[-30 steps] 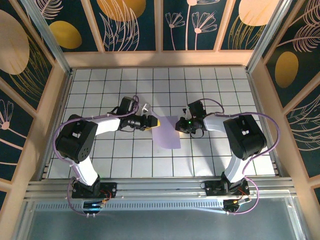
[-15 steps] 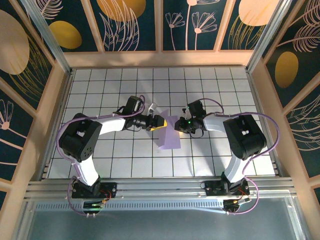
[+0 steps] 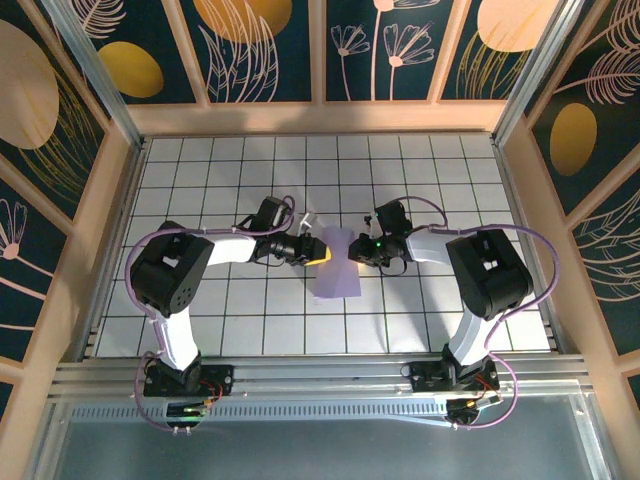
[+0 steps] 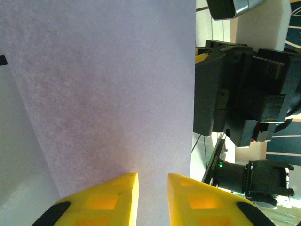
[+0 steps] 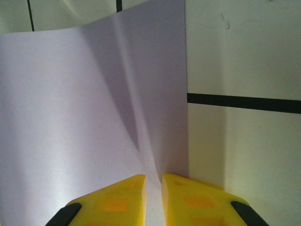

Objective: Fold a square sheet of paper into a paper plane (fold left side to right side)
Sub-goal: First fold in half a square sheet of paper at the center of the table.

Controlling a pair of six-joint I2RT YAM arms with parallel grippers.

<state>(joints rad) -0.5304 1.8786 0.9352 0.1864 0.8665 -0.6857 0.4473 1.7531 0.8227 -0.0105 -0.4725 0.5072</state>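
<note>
Top external: square sheet of paper (image 3: 338,277) mid-tabletop, bent, long axis near-to-far; between left gripper (image 3: 322,251) and right gripper (image 3: 354,252), both with fingers apart.

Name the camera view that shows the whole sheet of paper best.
Top external: the sheet of paper appears with nearly its full outline, though small. Left wrist crops it to a flat lavender expanse close up; right wrist shows a near portion with a shaded bend, cut off at the left.

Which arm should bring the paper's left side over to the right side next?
Left, likely: the left gripper is closing at the raised left edge of the square sheet of paper, while the right gripper is at its right edge with fingers apart.
</note>
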